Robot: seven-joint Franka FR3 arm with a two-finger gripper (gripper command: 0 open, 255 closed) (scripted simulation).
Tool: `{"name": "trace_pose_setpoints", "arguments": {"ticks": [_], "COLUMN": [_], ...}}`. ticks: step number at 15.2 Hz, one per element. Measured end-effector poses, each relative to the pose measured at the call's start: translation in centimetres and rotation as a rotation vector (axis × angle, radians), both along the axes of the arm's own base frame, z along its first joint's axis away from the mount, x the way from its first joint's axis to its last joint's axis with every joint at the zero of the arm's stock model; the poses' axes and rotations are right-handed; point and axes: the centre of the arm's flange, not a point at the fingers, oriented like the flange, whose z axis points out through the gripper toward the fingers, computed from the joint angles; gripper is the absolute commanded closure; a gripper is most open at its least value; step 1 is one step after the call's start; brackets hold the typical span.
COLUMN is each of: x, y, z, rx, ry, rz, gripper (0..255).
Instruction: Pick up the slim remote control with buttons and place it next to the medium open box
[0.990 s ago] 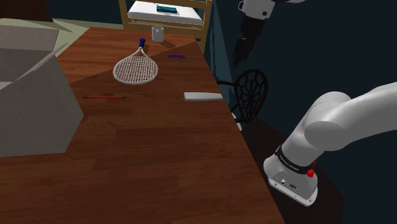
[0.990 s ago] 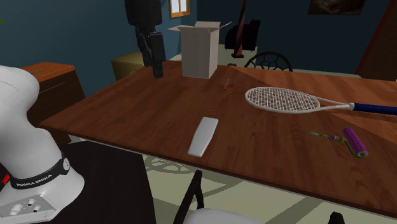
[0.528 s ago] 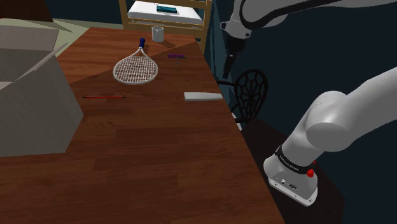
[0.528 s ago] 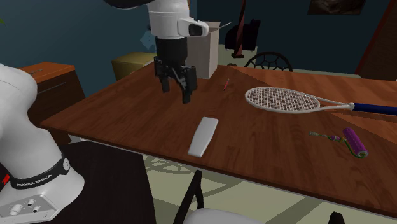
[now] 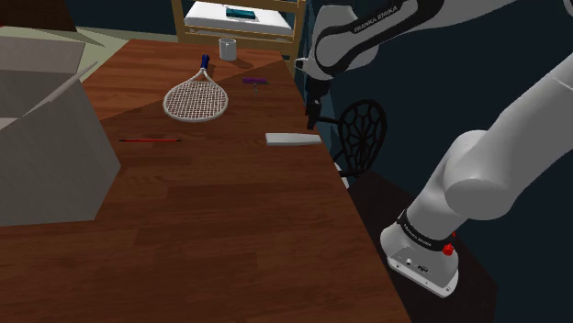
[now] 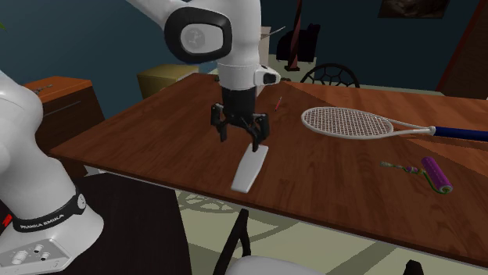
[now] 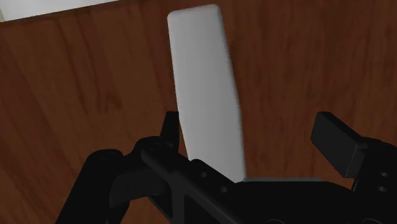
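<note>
The remote point(image 5: 292, 139) is a slim, plain pale grey slab with no buttons drawn, lying flat near the edge of the brown wooden table point(image 5: 230, 229). In the second exterior view the remote point(image 6: 249, 168) points toward the table edge. My black gripper point(image 6: 239, 141) hangs open just above its far end, fingers pointing down and not touching it. In the wrist view the remote point(image 7: 207, 83) runs from beside one finger outward, off-centre between the spread fingers of the gripper point(image 7: 250, 124). The large open grey box point(image 5: 46, 128) stands at the shoulder view's left.
A tennis racket point(image 5: 196, 96) lies farther along the table, with a purple object point(image 5: 254, 81) and a white mug point(image 5: 228, 48) beyond it. A thin red stick point(image 5: 150, 140) lies near the box. A black wire chair point(image 5: 363, 133) stands beside the table edge.
The arm has swung down from high beside the table to just over the remote's end. The fingers have stayed open, and the remote has not moved.
</note>
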Motion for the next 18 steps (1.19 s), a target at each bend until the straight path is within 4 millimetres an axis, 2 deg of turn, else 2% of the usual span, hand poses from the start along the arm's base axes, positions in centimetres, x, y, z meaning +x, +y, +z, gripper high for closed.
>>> {"name": "trace_pose_setpoints", "arguments": {"ticks": [3, 5, 11, 18], "x": [2.4, 3.3, 3.7, 3.6], "y": [0.9, 1.1, 1.2, 1.2], "z": [-3.5, -4.9, -8.3, -9.0], "rx": [-0.004, -0.006, -0.006, -0.006], "ry": [-0.001, -0.001, -0.001, -0.002], "rz": [0.118, 0.161, 0.177, 0.177], "gripper": [0, 0, 0, 0]}}
